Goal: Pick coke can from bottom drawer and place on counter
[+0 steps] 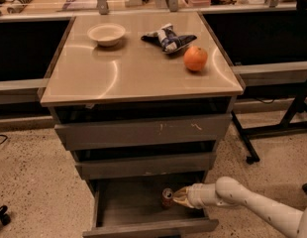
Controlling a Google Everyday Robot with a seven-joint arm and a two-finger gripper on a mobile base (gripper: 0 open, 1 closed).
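Note:
The coke can (167,197) stands upright inside the open bottom drawer (143,227), near its middle right. It shows as a small red can with a silver top. My gripper (177,198) reaches into the drawer from the right on a white arm, and its tip is right beside the can, touching or almost touching it. The beige counter (124,73) tops the grey cabinet above.
On the counter sit a white bowl (106,33), a crumpled blue-and-white bag (168,37) and an orange (195,58). Two shut grey drawers (143,130) hang over the open one. A black desk leg with a caster (247,148) stands to the right.

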